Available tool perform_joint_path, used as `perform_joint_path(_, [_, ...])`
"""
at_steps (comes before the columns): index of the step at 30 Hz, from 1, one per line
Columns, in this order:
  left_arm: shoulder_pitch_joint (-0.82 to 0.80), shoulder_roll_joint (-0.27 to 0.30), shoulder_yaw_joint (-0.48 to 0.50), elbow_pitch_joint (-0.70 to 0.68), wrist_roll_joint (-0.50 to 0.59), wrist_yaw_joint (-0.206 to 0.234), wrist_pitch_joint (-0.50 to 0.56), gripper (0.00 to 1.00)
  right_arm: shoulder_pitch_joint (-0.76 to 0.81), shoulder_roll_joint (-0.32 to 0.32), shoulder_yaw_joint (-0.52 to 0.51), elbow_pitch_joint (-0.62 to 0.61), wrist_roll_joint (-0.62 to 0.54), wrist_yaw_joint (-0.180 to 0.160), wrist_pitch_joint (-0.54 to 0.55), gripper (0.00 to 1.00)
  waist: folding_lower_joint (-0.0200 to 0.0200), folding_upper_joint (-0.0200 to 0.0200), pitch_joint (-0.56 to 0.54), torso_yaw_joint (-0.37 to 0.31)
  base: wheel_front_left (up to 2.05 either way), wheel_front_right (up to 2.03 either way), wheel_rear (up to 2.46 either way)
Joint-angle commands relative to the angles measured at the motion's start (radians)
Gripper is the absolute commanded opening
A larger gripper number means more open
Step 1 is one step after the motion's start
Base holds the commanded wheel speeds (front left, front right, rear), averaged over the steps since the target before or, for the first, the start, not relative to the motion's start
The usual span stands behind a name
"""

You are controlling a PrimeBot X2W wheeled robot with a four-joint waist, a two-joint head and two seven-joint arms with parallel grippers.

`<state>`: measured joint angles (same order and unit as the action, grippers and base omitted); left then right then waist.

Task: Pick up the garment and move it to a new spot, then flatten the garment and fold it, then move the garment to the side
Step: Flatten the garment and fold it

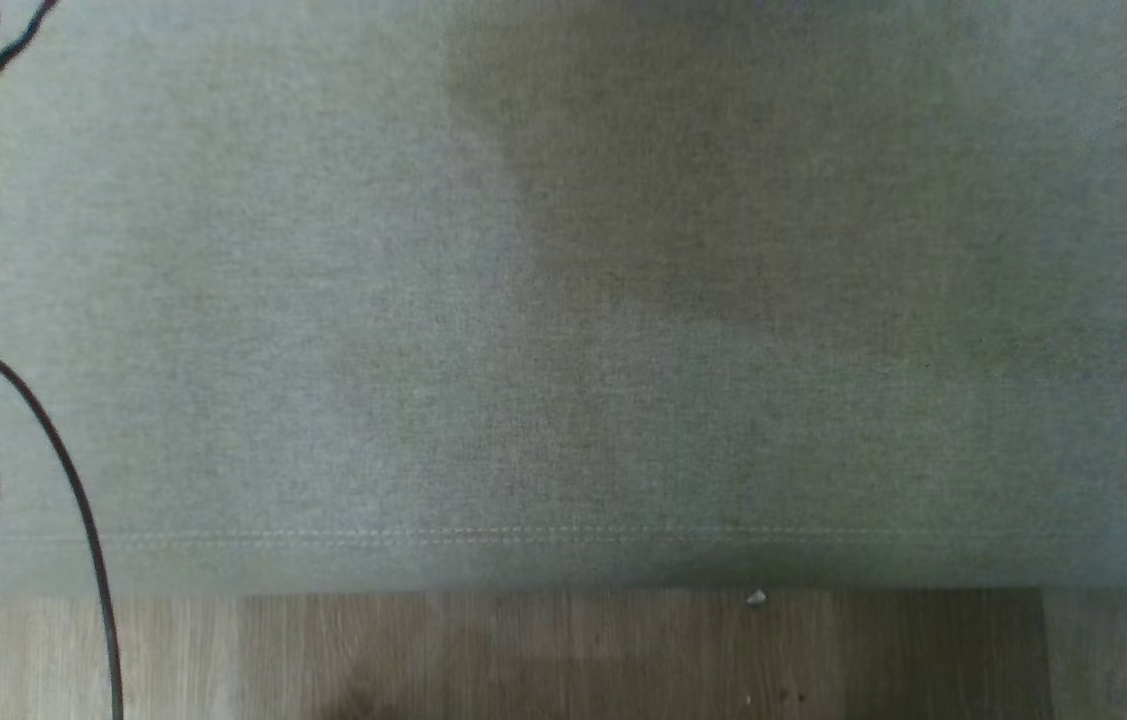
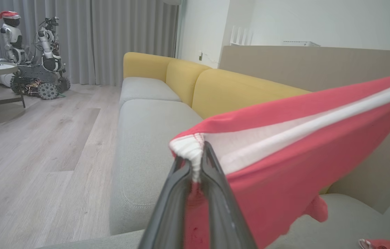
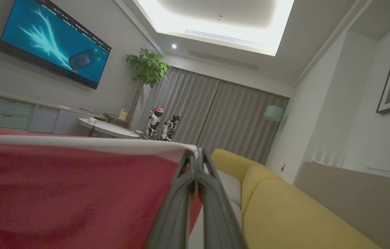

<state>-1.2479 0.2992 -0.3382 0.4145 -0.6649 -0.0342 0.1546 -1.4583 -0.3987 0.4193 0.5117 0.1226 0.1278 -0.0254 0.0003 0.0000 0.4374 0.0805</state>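
Left gripper (image 2: 195, 155): we find it clenched on garment (image 2: 302, 166) hem.
Right gripper (image 3: 195, 153): clenched on garment, cloth leftward.

A grey-seated sofa (image 2: 146, 138) with yellow backrests runs ahead of the left pincer (image 2: 195, 157); pale wood floor (image 2: 42, 155) lies to its left, grey curtains (image 2: 111, 34) beyond.
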Motion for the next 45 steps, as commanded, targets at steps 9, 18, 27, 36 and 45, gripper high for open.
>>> perform_joint_path(9, [0.047, 0.042, -0.089, 0.191, 0.1, -0.08, -0.213, 0.0, 0.144, 0.109, 0.038, 0.23, -0.028, 0.003, -0.161, 0.0, -0.0003, 0.0, 0.017, 0.002, 0.0, 0.0, 0.0])
perform_joint_path(18, [0.335, 0.074, -0.267, 0.229, 0.111, -0.095, -0.272, 0.0, 0.433, 0.08, 0.177, 0.336, 0.088, 0.003, -0.176, 0.0, -0.0003, 0.0, -0.096, 0.013, 0.0, 0.0, 0.0])
perform_joint_path(27, [0.528, 0.125, -0.373, 0.213, 0.132, -0.096, -0.284, 0.0, 0.576, 0.002, 0.364, 0.318, 0.133, 0.003, -0.141, 0.0, -0.0003, 0.0, -0.223, 0.012, 0.0, 0.0, 0.0])
perform_joint_path(36, [0.663, 0.16, -0.416, 0.175, 0.146, -0.07, -0.3, 0.0, 0.678, -0.15, 0.638, 0.197, 0.345, 0.003, 0.058, 0.0, -0.0003, 0.0, -0.296, -0.013, 0.0, 0.0, 0.0])
perform_joint_path(45, [0.755, 0.167, -0.433, 0.123, 0.129, -0.044, -0.303, 0.0, 0.689, -0.344, 0.794, 0.046, 0.504, 0.003, 0.205, 0.0, -0.0003, 0.0, -0.331, -0.018, 0.0, 0.0, 0.0])
